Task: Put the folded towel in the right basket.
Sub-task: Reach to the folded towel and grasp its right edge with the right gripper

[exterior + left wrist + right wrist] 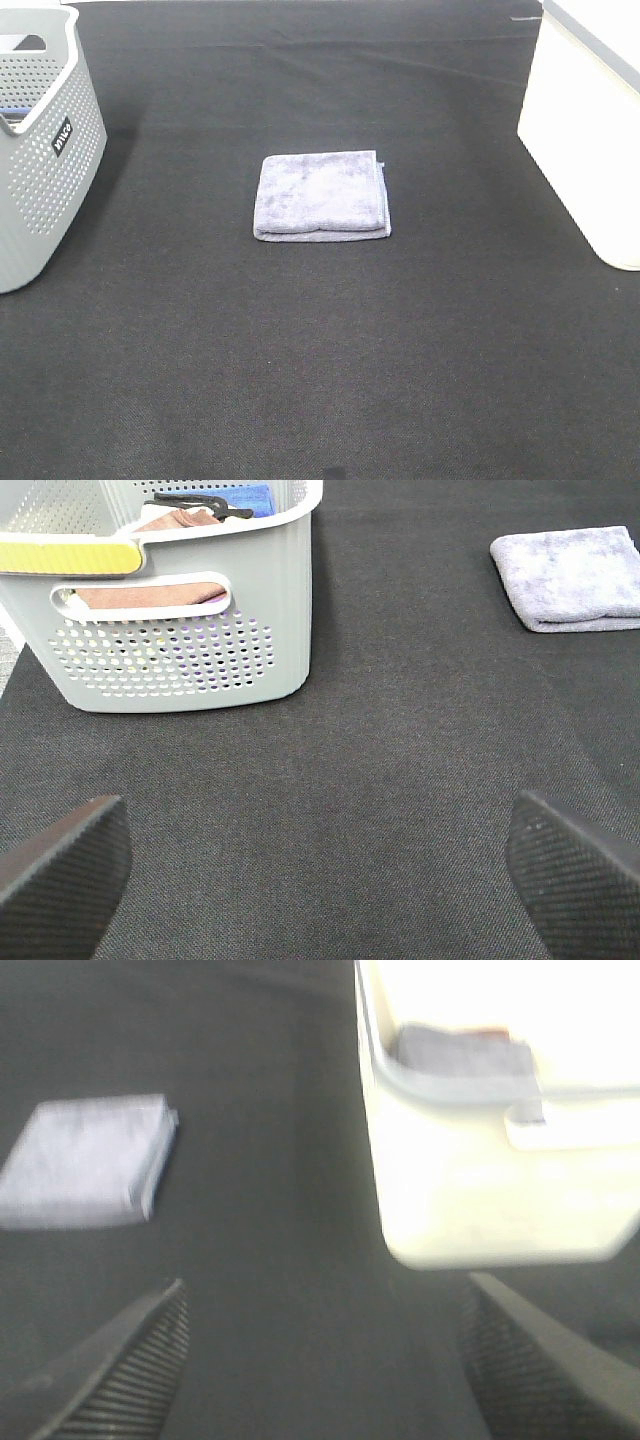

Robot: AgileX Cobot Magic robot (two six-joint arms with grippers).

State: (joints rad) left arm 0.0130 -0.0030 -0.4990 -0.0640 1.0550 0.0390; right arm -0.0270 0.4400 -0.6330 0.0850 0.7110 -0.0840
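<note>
Dark tabletop [320, 400], task unstarted.
Folded towel [321, 195] mid-surface, well apart from right basket [590, 150]; left pincer [318, 875] wide open and right pincer [320, 1360] part open, empty; grasp, carry, drop all ahead.

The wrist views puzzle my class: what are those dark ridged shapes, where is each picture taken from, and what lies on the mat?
This is a two-armed robot. One picture looks down from a high camera; the other two come from cameras on each arm's wrist. The dark ridged shapes are the fingers of the left gripper and right gripper, both open, holding nothing. On the black mat lies a folded towel, between a grey perforated basket on the left and a white basket on the right.
</note>
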